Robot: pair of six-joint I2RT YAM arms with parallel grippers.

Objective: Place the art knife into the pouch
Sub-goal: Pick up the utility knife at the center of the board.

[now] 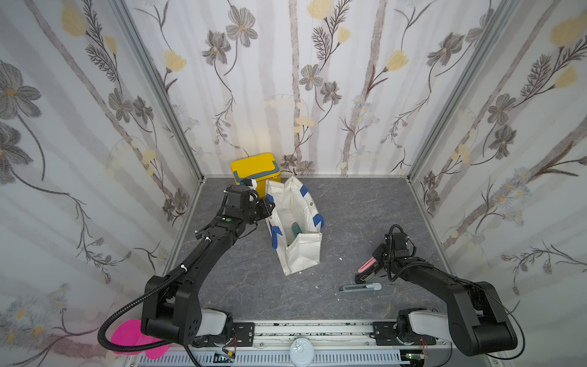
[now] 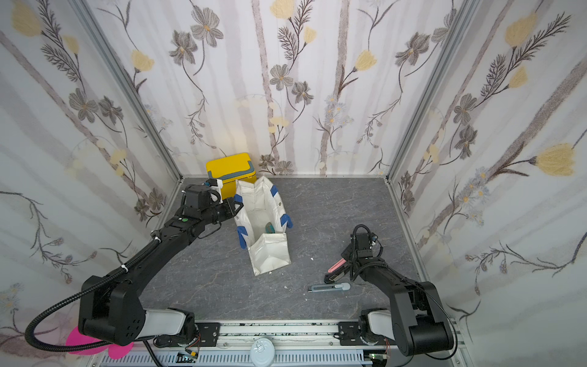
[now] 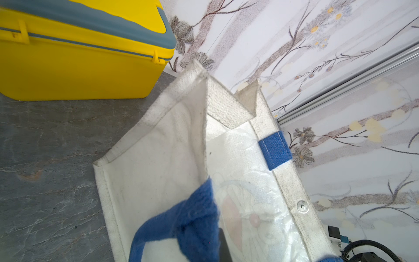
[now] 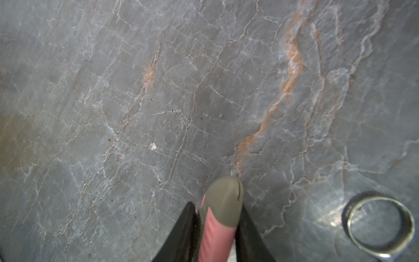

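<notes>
The left gripper (image 1: 268, 206) pinches the blue-strapped white canvas pouch (image 1: 300, 254) open; the right gripper (image 1: 369, 268) pinches the pink grey-tipped art knife (image 4: 223, 202) well to its right, not yet inserted.

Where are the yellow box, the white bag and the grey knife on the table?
yellow box (image 1: 251, 163): a top view, its lid.
white bag (image 1: 301, 254): a top view, its near end panel.
grey knife (image 1: 362, 288): a top view, mid-body.

We note: pouch (image 3: 158, 147) at left tool (image 1: 269, 206), woven cloth, glossy lining; yellow box (image 3: 79, 68) smooth plastic; worktop (image 4: 113, 90) matt, veined stone; art knife (image 4: 217, 233) in right tool (image 4: 215, 205), smooth pink plastic.
</notes>
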